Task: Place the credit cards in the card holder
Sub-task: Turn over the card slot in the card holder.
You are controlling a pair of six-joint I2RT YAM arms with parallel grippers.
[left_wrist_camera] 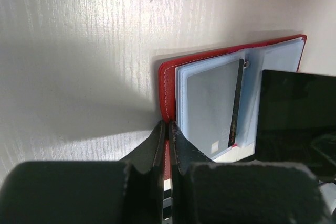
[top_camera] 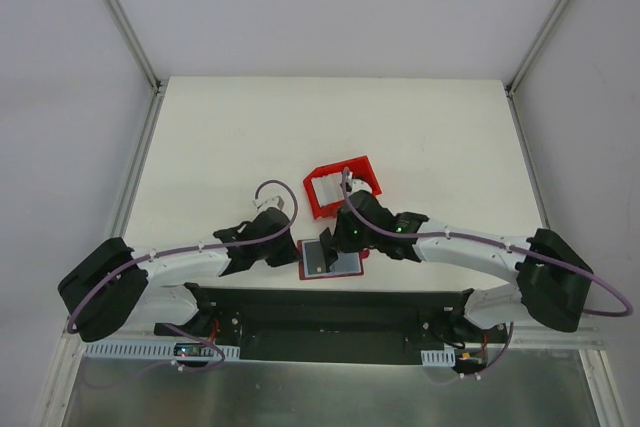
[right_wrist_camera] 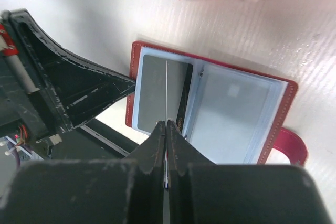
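The card holder [top_camera: 347, 266] lies open and flat on the table [top_camera: 250, 127], near the table's near edge, its pale blue-grey pockets facing up and its red tab [right_wrist_camera: 292, 143] sticking out from one outer edge. One page shows a grey panel with a dark strip [right_wrist_camera: 183, 100] along its inner side; whether that is a card already seated I cannot tell.

Directly over that same page, a thin black card [right_wrist_camera: 166, 87] stands on edge, seen as a fine line, its far end at or just above the pocket.

The right gripper [right_wrist_camera: 166, 125] has its fingers pressed together on that card. Its arm reaches in from the holder's right side, the wrist bent down over the holder.

The left gripper [left_wrist_camera: 168, 130] is closed on the holder's red cover at the edge opposite the tab. Its arm lies low, coming in from the holder's left.

Just beyond the holder stands a red bin [top_camera: 318, 207] with whitish cards [top_camera: 330, 188] in it.
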